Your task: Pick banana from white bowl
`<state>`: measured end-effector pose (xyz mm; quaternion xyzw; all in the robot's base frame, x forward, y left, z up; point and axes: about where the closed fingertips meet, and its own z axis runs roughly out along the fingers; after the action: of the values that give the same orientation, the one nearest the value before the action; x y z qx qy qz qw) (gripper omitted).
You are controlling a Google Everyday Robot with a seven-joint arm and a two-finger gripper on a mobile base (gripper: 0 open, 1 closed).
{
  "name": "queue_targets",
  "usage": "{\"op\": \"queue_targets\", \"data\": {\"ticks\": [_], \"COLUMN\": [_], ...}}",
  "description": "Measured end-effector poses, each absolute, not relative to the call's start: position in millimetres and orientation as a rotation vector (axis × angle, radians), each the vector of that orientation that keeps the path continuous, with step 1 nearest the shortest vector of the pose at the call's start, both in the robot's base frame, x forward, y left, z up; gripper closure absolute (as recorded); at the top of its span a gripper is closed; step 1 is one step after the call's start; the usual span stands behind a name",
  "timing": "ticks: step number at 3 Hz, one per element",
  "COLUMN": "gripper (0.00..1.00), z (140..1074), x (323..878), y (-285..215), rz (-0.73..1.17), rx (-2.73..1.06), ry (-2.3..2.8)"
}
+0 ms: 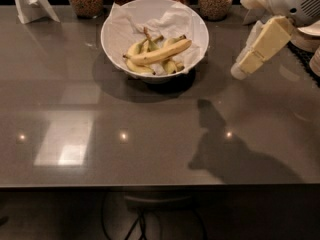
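Observation:
The white bowl (112, 31) stands on the dark grey table at the back middle, lined with crumpled white paper. The banana (160, 53), long, nearly straight and yellow with dark tips, lies across the top of shorter, greener bananas (137, 66) inside it. My gripper (242, 70) hangs above the table to the right of the bowl, pointing down and left, about a bowl's radius from the rim. It holds nothing that I can see.
Several glass jars of grains (215, 1) line the back edge behind the bowl. A white folded card (30, 4) stands at the back left. Stacked plates (312, 39) sit at the right edge. The table's front edge runs across the lower part of the view.

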<state>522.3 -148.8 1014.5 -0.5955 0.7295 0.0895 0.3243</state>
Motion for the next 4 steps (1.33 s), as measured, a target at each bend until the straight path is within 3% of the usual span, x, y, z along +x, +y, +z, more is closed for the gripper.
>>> {"op": "queue_targets", "data": {"ticks": [2, 4], "gripper": [0.00, 0.00], "z": [1020.9, 1015.8], "x": [575.2, 585.8], "y": [-72.6, -70.2], "rz": [0.394, 0.376], "rx": [-1.609, -1.613], "ry": [1.780, 1.756]}}
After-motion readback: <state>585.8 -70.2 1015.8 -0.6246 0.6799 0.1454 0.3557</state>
